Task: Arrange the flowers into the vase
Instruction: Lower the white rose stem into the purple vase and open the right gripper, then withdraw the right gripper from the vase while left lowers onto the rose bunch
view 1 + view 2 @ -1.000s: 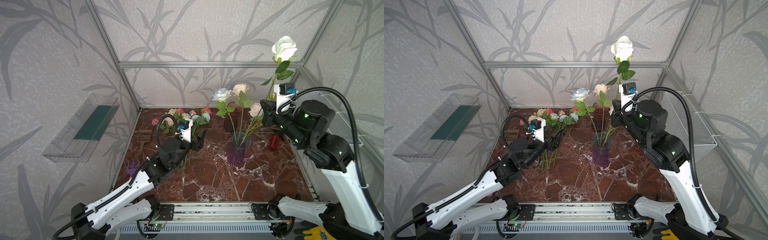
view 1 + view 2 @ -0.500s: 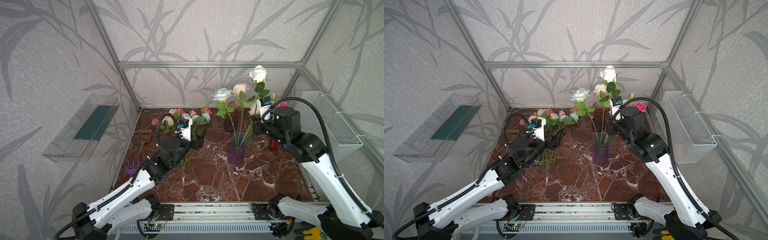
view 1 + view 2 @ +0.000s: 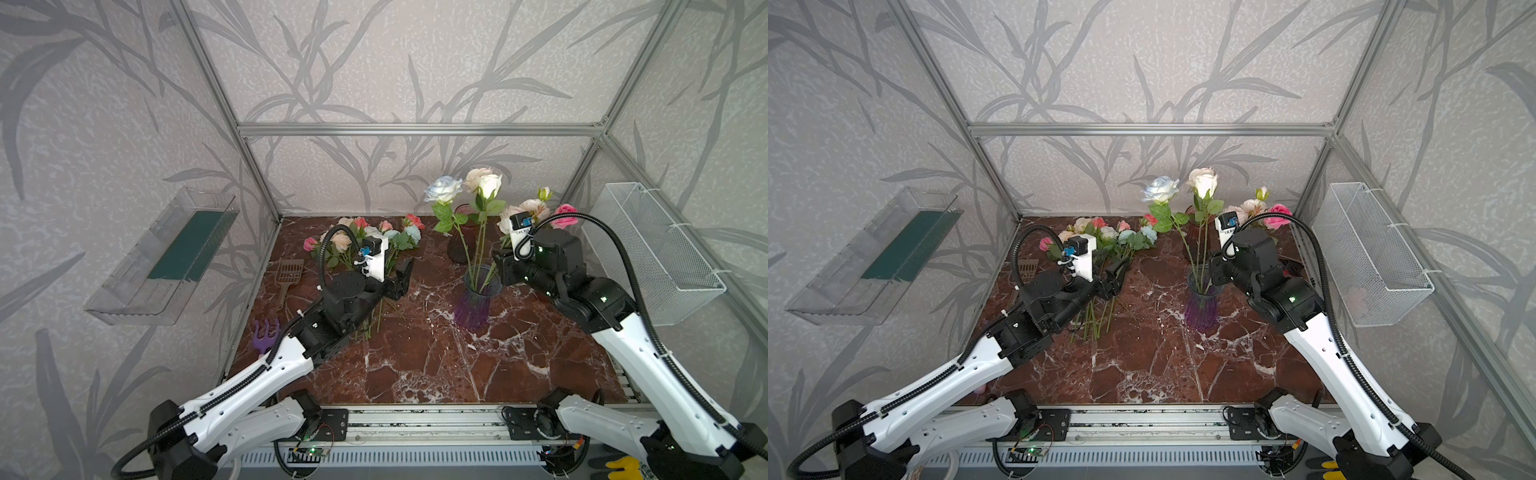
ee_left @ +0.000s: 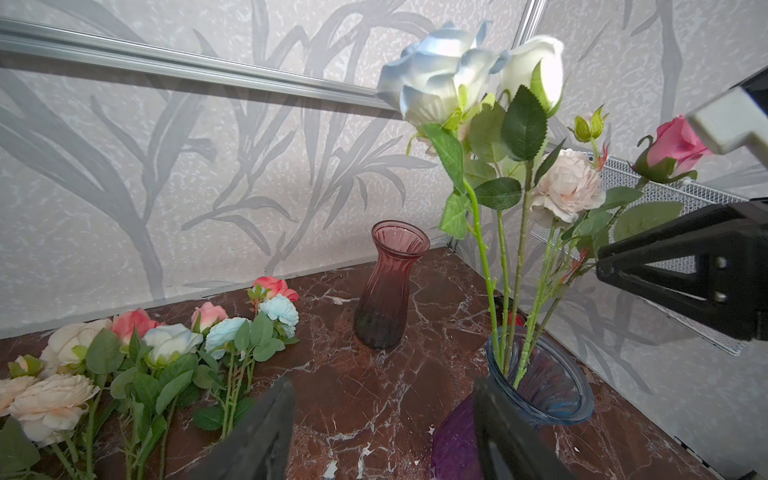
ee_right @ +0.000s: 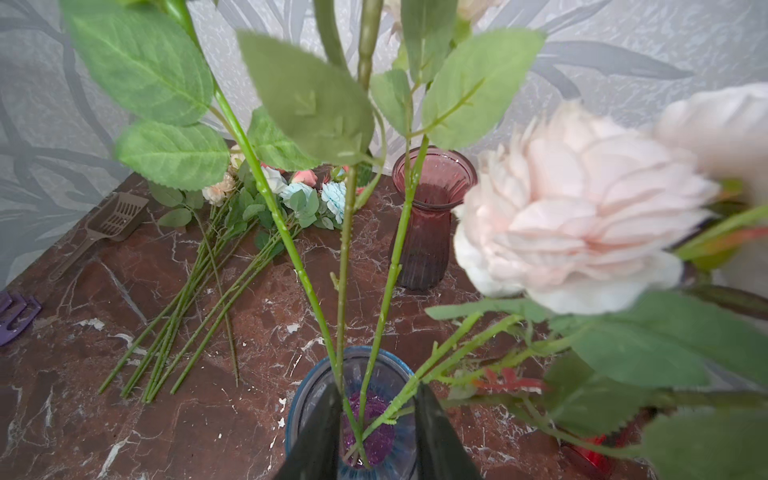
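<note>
The vase is purple glass with a blue rim and stands right of centre on the marble floor. Several flowers stand in it: a pale blue rose, a white rose and peach heads. More flowers lie in a bunch at the back left. My right gripper hovers at the vase mouth. It is open, with stems passing loosely between its fingers. My left gripper is open and empty above the lying stems.
A dark red glass vase stands behind the purple one. A brown scoop and a purple rake lie by the left wall. A wire basket hangs on the right wall, a clear shelf on the left.
My right arm came down with the white rose, whose stem now stands in the vase. Its jaws have parted off the stem. The left arm has not moved.
</note>
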`<state>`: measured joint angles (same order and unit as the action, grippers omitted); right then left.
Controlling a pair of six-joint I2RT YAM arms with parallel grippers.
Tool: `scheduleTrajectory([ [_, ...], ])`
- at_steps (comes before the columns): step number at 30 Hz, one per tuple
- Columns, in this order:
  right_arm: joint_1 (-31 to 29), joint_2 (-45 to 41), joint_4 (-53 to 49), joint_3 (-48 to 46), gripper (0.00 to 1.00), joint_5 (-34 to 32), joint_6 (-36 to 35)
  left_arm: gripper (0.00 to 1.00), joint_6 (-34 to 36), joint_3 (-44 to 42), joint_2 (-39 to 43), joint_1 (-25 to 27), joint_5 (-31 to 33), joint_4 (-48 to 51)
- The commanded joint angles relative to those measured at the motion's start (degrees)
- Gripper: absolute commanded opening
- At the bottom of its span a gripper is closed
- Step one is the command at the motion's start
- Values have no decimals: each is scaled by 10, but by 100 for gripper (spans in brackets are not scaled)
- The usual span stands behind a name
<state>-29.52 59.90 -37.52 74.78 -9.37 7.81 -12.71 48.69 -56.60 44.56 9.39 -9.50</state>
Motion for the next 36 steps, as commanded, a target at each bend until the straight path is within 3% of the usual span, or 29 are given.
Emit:
scheduleTrajectory([
  [1,2,-46,11,-2,32,9,24,69,-6,-1,-3,-3,6,-10],
  [11,2,-150,-20,-22,32,33,78,68,-22,20,-50,-36,46,28],
  [18,2,-233,-34,-98,32,21,115,63,-35,79,-168,-83,54,115],
  [22,2,-261,-41,-124,32,27,130,57,-37,138,-258,-117,28,190],
  [26,2,-270,-42,-144,32,43,138,43,-33,207,-355,-157,-30,271],
  [29,2,-275,-41,-155,32,48,138,32,-46,259,-422,-178,-30,343],
  [36,2,-280,-33,-174,33,57,136,35,-16,315,-519,-210,-81,399],
])
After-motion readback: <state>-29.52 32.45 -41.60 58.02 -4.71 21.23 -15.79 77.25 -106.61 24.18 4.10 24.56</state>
